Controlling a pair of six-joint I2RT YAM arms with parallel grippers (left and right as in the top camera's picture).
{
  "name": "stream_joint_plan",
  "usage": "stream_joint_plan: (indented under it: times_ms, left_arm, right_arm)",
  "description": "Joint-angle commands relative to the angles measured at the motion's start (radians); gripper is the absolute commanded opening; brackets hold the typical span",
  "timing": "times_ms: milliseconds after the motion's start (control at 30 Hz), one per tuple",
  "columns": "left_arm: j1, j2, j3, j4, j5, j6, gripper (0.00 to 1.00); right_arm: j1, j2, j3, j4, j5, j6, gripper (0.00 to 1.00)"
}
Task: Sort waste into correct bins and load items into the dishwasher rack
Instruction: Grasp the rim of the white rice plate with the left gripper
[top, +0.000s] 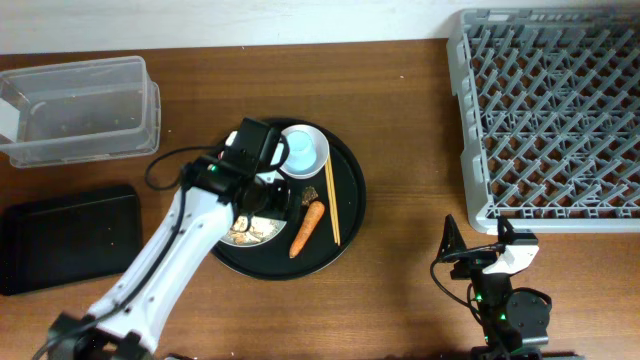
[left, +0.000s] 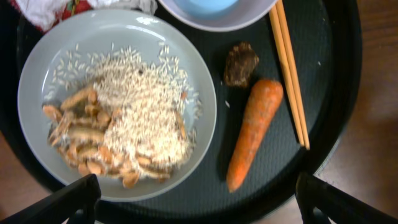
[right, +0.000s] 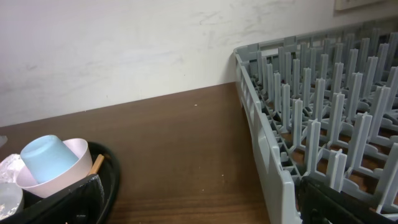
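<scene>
A white plate (left: 163, 45) with rice crumbs (left: 143, 106) and brown scraps lies on the round black tray (top: 352, 195). My left gripper (top: 262, 195) hovers open above it, and in the left wrist view that gripper (left: 202, 205) holds nothing. Beside the plate lie an orange carrot (left: 254, 130), a dark scrap (left: 240, 64) and chopsticks (left: 289, 74). A white bowl (top: 320, 152) holds the light-blue cup (top: 300, 148). A tissue with a red wrapper (left: 43, 11) peeks in at the top left. My right gripper (top: 478, 240) is open and empty beside the dishwasher rack (top: 550, 110).
A clear tub (top: 80, 110) stands at the far left, with a shallow black tray (top: 65, 240) in front of it. In the right wrist view the rack's wall (right: 267, 143) rises at the right, and the bowl (right: 73, 167) with the cup (right: 45, 158) shows at the left.
</scene>
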Motion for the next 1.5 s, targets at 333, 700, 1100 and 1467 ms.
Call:
stream_joint_plan:
  times_ms: [333, 700, 1100, 1467]
  left_arm:
    - [-0.116, 0.264, 0.031, 0.073, -0.230, -0.086, 0.76]
    - [-0.116, 0.341, 0.029, 0.124, -0.225, -0.097, 0.59]
    - [-0.117, 0.357, 0.025, 0.127, -0.224, -0.119, 0.51]
    - [-0.125, 0.358, -0.020, 0.176, -0.206, -0.142, 0.49]
  right_arm:
    - [0.005, -0.008, -0.007, -0.004, 0.011, -0.010, 0.98]
    - [0.005, -0.008, -0.007, -0.004, 0.011, -0.010, 0.98]
    - [0.005, -0.008, -0.007, -0.004, 0.011, -0.010, 0.98]
    - [0.005, -0.008, -0.007, -0.004, 0.011, -0.010, 0.98]
